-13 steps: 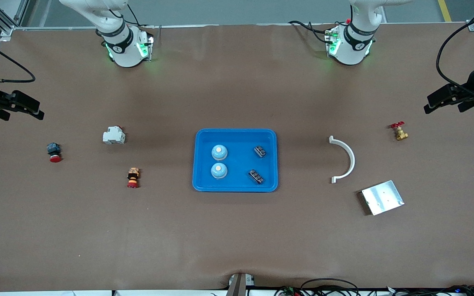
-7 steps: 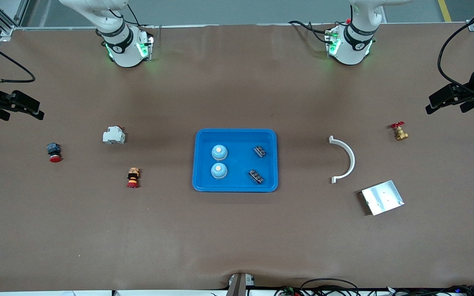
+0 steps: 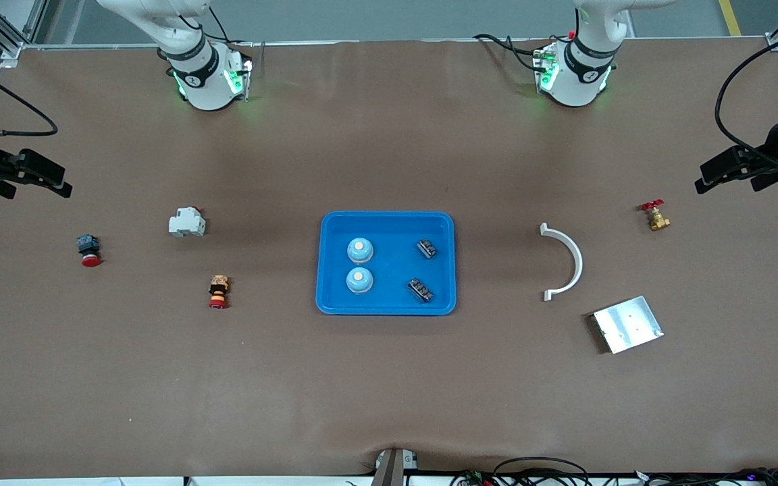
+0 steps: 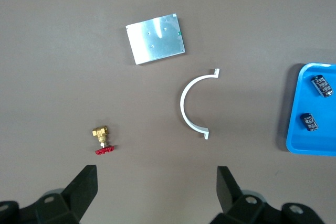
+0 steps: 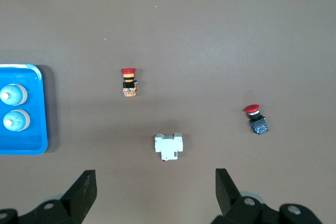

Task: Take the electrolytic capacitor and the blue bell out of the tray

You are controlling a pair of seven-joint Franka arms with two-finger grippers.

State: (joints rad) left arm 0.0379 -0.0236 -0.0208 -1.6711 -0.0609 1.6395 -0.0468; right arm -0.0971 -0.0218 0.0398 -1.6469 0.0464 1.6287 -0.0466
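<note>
I see the blue tray (image 3: pixel 387 219) in the middle of the tabletop (image 3: pixel 389 378), with both bells (image 3: pixel 360 250) side by side in it toward the right arm's end and both capacitors (image 3: pixel 426 248) in it toward the left arm's end. My left end effector (image 4: pixel 156 182) hangs empty with its fingers spread wide, above the tabletop at the left arm's end, near the brass valve (image 3: pixel 656 217); the white curved bracket (image 3: pixel 564 260) and the metal plate (image 3: pixel 628 324) lie between there and the tray. My right end effector (image 5: pixel 155 183) is likewise spread wide and empty over the right arm's end, near the white breaker (image 3: pixel 187 222), the red pushbutton (image 3: pixel 88 249) and the striped button switch (image 3: pixel 218 291)
</note>
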